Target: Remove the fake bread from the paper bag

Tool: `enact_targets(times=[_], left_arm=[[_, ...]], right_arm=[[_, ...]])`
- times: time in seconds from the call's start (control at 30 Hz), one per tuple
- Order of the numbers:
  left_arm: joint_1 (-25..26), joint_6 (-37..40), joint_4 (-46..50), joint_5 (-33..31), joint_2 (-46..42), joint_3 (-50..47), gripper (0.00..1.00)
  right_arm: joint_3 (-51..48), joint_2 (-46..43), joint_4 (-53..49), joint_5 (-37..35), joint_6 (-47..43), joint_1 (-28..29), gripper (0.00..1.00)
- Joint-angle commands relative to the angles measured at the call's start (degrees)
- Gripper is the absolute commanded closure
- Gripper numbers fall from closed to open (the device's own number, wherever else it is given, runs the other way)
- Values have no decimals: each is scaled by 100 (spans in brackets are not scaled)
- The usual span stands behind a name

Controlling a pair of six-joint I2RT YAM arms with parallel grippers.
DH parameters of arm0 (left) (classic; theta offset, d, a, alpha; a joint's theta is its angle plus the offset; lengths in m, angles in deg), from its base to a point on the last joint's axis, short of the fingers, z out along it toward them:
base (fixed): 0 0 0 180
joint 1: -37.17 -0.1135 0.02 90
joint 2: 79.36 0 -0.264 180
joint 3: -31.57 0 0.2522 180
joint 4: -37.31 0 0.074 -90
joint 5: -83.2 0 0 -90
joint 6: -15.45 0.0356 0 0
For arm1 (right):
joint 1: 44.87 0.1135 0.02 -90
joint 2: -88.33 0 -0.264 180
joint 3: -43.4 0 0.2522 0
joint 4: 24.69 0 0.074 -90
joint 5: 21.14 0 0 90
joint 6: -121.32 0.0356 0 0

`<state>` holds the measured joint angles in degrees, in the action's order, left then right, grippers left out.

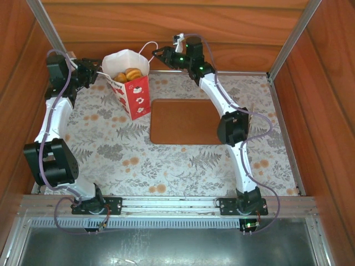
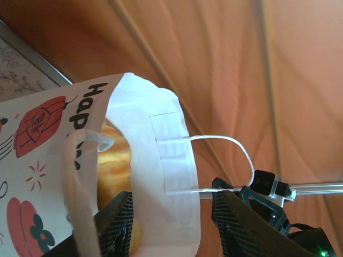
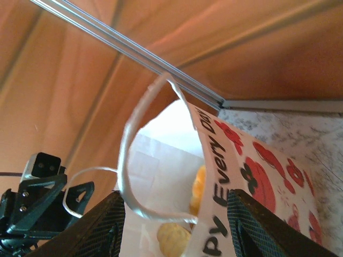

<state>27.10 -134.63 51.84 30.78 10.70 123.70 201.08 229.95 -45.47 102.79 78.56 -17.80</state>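
Observation:
The paper bag (image 1: 133,91), white with red fruit print, stands open at the back left of the table. Golden fake bread (image 1: 130,74) lies inside it. My left gripper (image 1: 97,72) is at the bag's left rim. In the left wrist view it (image 2: 171,227) is open by a cord handle, with a white bag wall (image 2: 174,160) and a bread piece (image 2: 113,160) beyond. My right gripper (image 1: 158,55) hovers at the bag's right rim, jaws open (image 3: 177,227) by a cord handle (image 3: 126,155), with the printed wall and bread (image 3: 174,241) beyond.
A flat brown tray (image 1: 186,121) lies on the floral tablecloth (image 1: 111,149) right of the bag. Wooden walls (image 1: 183,22) close in the back and sides. A metal rail (image 1: 211,72) runs along the table's back edge just behind the bag.

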Motion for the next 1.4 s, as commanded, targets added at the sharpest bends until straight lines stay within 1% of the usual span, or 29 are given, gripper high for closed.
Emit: enact_targets(times=[0.0, 0.03, 0.13, 0.3, 0.4, 0.43, 0.5, 0.53, 0.6, 0.7, 0.87, 1.03, 1.17, 1.2, 1.3, 1.37], left_arm=[[-5, -80, -231, 180, 62, 171, 57], [-7, -98, -250, 222, 71, 185, 57], [5, -232, -366, 388, 133, 211, 59], [48, -366, -512, 499, 174, 240, 65], [46, -441, -602, 502, 178, 249, 70], [41, -464, -621, 504, 178, 258, 73], [42, -466, -649, 513, 166, 267, 81], [45, -463, -657, 491, 145, 260, 82], [37, -438, -658, 461, 76, 225, 87], [-9, -391, -665, 385, -86, 119, 88], [-202, -270, -658, 329, -464, -78, 90], [-552, -224, -660, 417, -865, -390, 90], [-832, -221, -658, 551, -1180, -698, 91], [-868, -223, -658, 596, -1226, -742, 91], [-1078, -259, -630, 921, -1519, -1037, 91], [-1133, -274, -614, 1002, -1762, -1257, 91]], right_arm=[[291, 142, 164, -195, 230, 81, 44], [312, 176, 211, -264, 249, 80, 44], [568, 379, 333, -411, 328, 97, 49], [1184, 766, 759, -228, 857, 119, 60], [1200, 715, 735, -206, 757, 158, 66], [1185, 678, 669, -168, 681, 175, 69], [1073, 583, 610, -112, 646, 192, 81], [1016, 528, 623, -74, 646, 200, 86], [883, 393, 603, 5, 639, 214, 92], [725, 183, 547, 136, 564, 259, 99], [157, -369, 435, 246, 406, 397, 100], [-716, -1030, 355, 222, 180, 677, 100], [-1588, -1597, 479, -75, 41, 995, 99], [-1676, -1668, 475, -121, 3, 1044, 99], [-2159, -2071, 236, -490, -384, 1400, 97], [-2530, -2357, 232, -796, -456, 1604, 95]])
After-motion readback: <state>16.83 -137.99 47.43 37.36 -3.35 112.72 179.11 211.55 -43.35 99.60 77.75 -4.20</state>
